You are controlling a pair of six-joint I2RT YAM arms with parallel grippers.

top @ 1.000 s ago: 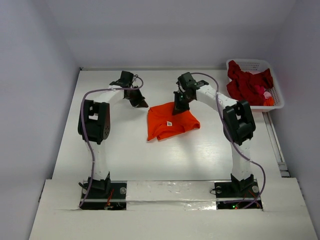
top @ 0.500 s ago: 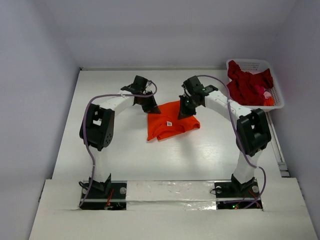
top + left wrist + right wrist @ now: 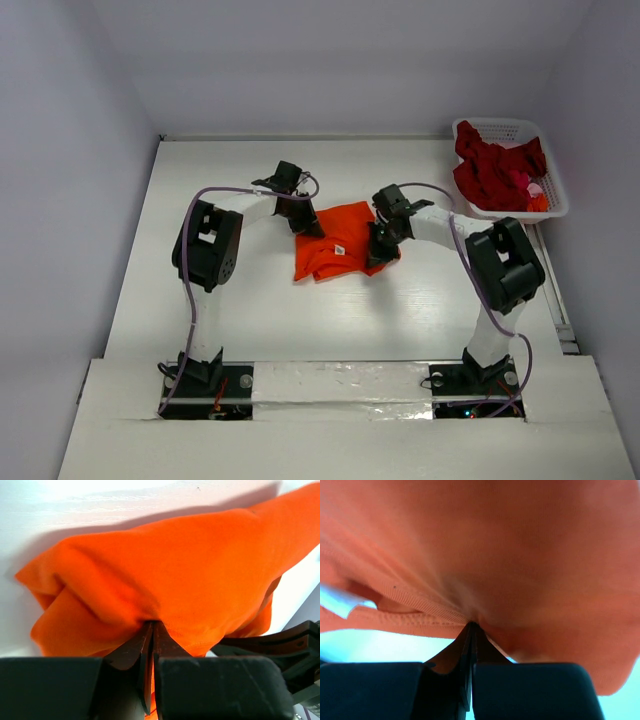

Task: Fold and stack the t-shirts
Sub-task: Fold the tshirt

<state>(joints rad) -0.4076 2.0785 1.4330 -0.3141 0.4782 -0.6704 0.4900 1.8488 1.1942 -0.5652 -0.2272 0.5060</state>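
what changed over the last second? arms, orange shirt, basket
Both arms pulled toward the near edge. The left gripper also shifted right, and the right gripper slid nearer. Each stays shut on the orange t-shirt, sliding over it. Unchanged: dark red shirts in the basket.

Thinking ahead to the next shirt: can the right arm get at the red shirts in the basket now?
Probably not yet: the right arm's fingers are shut on the orange t-shirt. Nothing stands between them and the basket of red shirts.

No readable text; orange t-shirt [image 3: 345, 225] label [image 3: 340, 247] illegible.
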